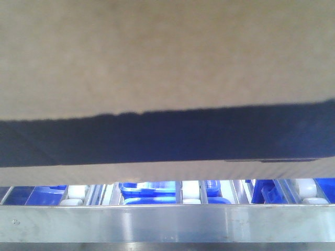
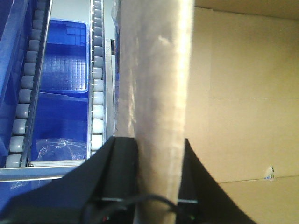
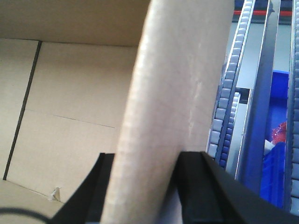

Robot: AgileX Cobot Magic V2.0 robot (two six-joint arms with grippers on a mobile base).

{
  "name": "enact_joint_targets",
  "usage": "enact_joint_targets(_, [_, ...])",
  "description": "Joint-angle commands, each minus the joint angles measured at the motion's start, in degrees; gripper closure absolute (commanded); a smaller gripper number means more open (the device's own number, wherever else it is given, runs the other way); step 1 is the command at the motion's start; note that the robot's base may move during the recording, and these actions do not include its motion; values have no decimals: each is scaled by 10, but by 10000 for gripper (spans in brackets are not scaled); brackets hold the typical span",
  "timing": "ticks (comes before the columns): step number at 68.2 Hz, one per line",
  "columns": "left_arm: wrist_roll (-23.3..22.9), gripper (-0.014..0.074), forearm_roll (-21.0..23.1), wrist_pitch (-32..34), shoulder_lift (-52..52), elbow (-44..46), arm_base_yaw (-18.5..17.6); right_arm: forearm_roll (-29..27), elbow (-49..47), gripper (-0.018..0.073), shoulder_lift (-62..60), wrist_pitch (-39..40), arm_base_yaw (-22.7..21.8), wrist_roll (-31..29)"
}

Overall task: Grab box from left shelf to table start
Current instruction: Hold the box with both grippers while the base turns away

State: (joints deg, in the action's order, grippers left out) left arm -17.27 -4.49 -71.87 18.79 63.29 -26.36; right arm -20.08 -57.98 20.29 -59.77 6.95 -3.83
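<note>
The box (image 1: 167,52) filled the upper part of the front view, a black band running across it. Its lower edge sat just above the shelf (image 1: 167,222) in the picture, though whether it touched the ledge could not be told. The left fingers (image 2: 117,172) were closed on one upright cardboard wall, one finger inside the box and one outside. The right fingers (image 3: 201,186) pinched another wall the same way — its brown edge filled the gap between them. Beyond the shelf lay blue bins (image 1: 138,194) between tracks of pale rollers (image 2: 97,98).
</note>
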Motion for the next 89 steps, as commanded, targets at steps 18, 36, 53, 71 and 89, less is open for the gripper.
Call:
enact_joint_targets(18, [-15,689,59,121,0,26,-4,-12,-18,502,9,77,-3,-8])
enact_joint_targets(36, [-15,689,59,121,0,26,-4,-12,-18,502,9,77,-3,-8])
enact_joint_targets(53, [-15,689,59,121,0,26,-4,-12,-18,502,9,77,-3,-8])
enact_joint_targets(71, [-15,690,59,121,0,26,-4,-12,-18,502,9,76,-3,-8])
enact_joint_targets(89, [-15,697,59,121,0,26,-4,-12,-18,502,9,76,-3,-8])
